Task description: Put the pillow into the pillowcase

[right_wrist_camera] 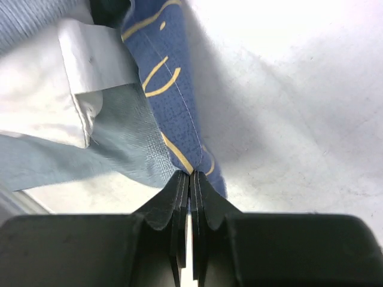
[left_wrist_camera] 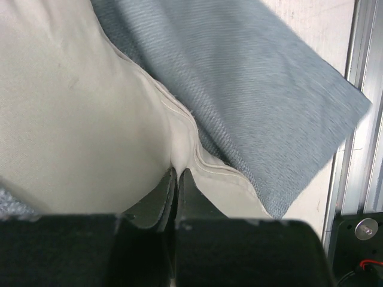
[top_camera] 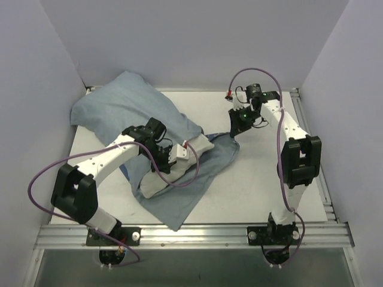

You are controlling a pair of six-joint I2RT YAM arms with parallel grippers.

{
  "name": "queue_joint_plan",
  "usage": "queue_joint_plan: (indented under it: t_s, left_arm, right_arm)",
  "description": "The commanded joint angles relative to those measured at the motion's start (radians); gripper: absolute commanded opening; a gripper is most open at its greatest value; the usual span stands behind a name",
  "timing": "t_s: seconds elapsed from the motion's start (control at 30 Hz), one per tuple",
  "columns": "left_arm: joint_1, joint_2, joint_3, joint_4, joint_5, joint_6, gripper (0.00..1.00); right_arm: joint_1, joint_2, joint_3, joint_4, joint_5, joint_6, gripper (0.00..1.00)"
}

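Now: left fingers (left_wrist_camera: pixel 157 206) clamped on pillow (left_wrist_camera: pixel 78 119) seam; right fingers (right_wrist_camera: pixel 163 206) pinching pillowcase (right_wrist_camera: pixel 173 101) hem. Pillow lies on table (top_camera: pixel 263 179), far end toward far-left corner apparently inside case, near end exposed. Risk: thin hem slips from pinch under pull, opening collapses, pillow backs out.

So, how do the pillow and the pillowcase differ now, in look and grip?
The pillow is plain white; the pillowcase is grey-blue, navy with cream lines on one side. The left end effector is shut on the pillow's seam; the right end effector is shut on the pillowcase's edge. From above, little of the pillow shows; the pillowcase spreads wide. Both are soft fabric.
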Motion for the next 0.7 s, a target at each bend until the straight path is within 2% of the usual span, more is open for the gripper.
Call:
queue_joint_plan:
  t_s: [0.0,0.13,0.23,0.37,0.5,0.57,0.6,0.63,0.67]
  left_arm:
    - [0.018,-0.009,-0.001,-0.037,0.011,0.032,0.00]
    - [0.024,-0.005,0.003,-0.043,0.010,0.038,0.00]
    - [0.026,-0.013,0.001,-0.071,0.022,0.061,0.00]
    - [0.015,-0.045,-0.013,-0.152,0.011,0.131,0.00]
    - [0.012,-0.053,-0.020,-0.177,-0.058,0.121,0.00]
    - [0.009,-0.052,-0.008,-0.183,-0.059,0.098,0.00]
    - [0.008,-0.050,0.022,-0.178,-0.044,0.075,0.06]
    - [0.005,-0.047,0.047,-0.164,-0.030,0.037,0.21]
    - [-0.024,-0.020,0.129,-0.070,-0.035,-0.188,0.56]
  right_arm:
    - [-0.063,0.096,0.110,-0.235,-0.247,0.010,0.00]
    - [-0.120,0.170,0.156,-0.290,-0.301,-0.004,0.00]
    - [-0.172,0.221,0.195,-0.272,-0.226,0.022,0.00]
    - [-0.270,0.306,0.254,-0.245,-0.096,0.172,0.00]
    - [-0.336,0.285,0.172,-0.209,0.023,0.236,0.00]
    - [-0.340,0.250,0.124,-0.176,0.028,0.227,0.00]
    - [-0.336,0.224,0.103,-0.169,0.011,0.213,0.00]
    - [-0.326,0.216,0.081,-0.171,-0.003,0.204,0.00]
    - [-0.273,0.204,0.069,-0.177,-0.017,0.156,0.00]
